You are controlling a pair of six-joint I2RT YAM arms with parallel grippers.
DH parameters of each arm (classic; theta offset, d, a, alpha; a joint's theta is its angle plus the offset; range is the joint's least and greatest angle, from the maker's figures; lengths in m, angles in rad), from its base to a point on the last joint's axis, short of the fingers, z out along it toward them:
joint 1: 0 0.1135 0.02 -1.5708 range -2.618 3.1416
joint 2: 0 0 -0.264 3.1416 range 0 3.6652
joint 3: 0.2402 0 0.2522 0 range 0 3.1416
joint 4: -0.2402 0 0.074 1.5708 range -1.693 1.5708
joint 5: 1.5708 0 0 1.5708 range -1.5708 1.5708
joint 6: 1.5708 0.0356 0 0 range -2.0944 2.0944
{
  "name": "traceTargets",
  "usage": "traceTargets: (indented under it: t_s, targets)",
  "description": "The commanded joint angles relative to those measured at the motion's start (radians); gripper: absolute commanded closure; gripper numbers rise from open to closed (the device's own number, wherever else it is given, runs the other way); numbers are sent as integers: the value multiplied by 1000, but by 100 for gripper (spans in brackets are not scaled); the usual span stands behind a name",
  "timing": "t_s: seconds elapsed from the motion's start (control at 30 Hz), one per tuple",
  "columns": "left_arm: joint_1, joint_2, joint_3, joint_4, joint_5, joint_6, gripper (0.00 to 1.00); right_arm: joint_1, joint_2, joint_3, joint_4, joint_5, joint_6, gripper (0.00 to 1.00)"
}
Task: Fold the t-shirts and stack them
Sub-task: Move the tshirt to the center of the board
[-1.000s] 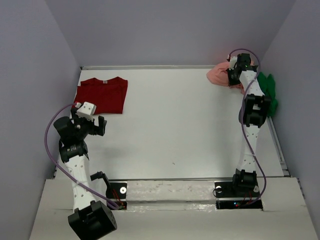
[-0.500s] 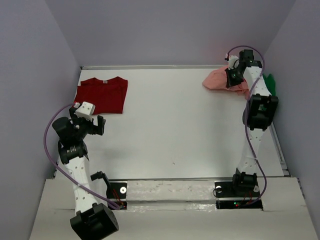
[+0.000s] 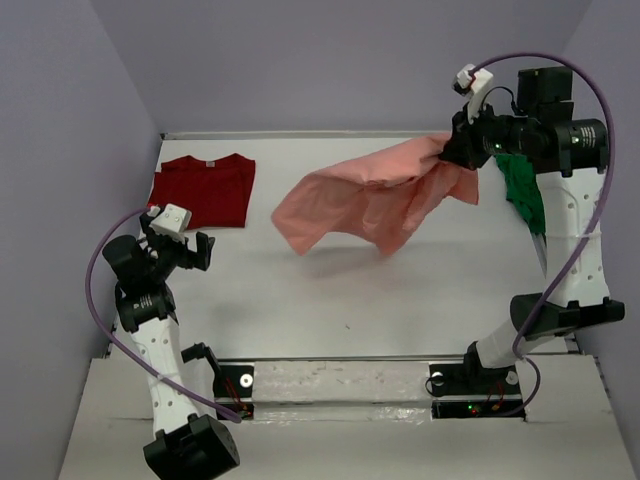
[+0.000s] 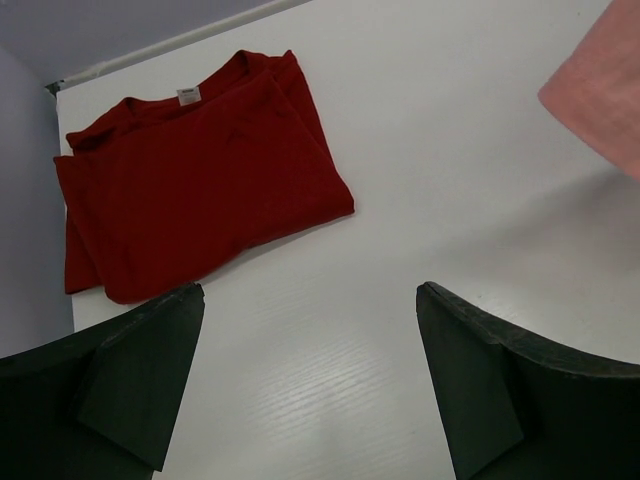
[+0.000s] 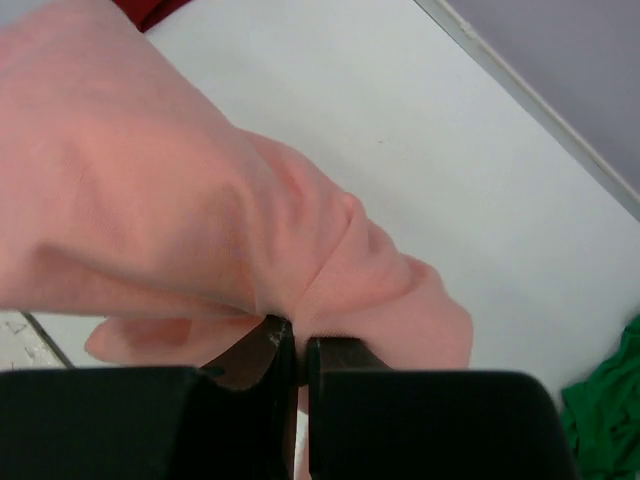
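My right gripper (image 3: 450, 150) is shut on the salmon-pink t-shirt (image 3: 365, 200) and holds it raised above the table; the cloth streams out to the left. In the right wrist view the shirt (image 5: 180, 200) is pinched between the closed fingers (image 5: 300, 355). The dark red t-shirt (image 3: 205, 190) with a small neck label lies folded at the far left; it also shows in the left wrist view (image 4: 190, 195). The bright green t-shirt (image 3: 525, 190) lies crumpled at the far right, partly behind the right arm. My left gripper (image 3: 185, 250) is open and empty, just in front of the red shirt.
A white table (image 3: 330, 290) is enclosed by grey walls on three sides. A raised rail runs along its far edge (image 3: 300, 134). The arm bases and purple cables sit at the near edge.
My right gripper has lifted from the far right corner and swung up and back, pulling the salmon-pink shirt off the pile so that it spreads out leftward in the air. The left arm barely moved.
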State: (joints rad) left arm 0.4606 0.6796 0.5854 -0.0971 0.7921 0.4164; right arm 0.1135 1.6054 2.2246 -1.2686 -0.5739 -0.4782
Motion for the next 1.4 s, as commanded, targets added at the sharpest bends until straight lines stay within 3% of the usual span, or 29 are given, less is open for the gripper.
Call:
traceTargets:
  t_s: [0.0, 0.07, 0.13, 0.33, 0.57, 0.73, 0.93, 1.1, 1.37]
  targets:
    - [7, -20, 45, 27, 44, -14, 1, -20, 25, -60, -98, -43, -45, 80]
    - [7, -26, 45, 20, 45, -19, 1, -20, 22, -129, -71, -29, -40, 36]
    - [7, -29, 44, 19, 45, -16, 1, -20, 24, -170, -19, 3, -30, 2]
    - [7, -34, 42, 11, 53, -13, 1, -20, 22, -322, 94, 63, -10, 0]
    - [7, -20, 54, -3, 85, -10, 1, -20, 22, -359, 34, 43, -43, 0]
    - [7, 3, 85, -52, 192, 16, 1, -20, -4, -468, -89, -33, -115, 8]
    - [4, 34, 103, -99, 228, 56, 1, -11, -107, -733, -55, 14, -165, 21]
    - [0, 26, 105, -108, 237, 65, 1, 18, -124, -919, -2, 74, -165, 23]
    - [-2, 14, 100, -110, 217, 73, 1, 69, -33, -1020, 74, 72, -129, 25]
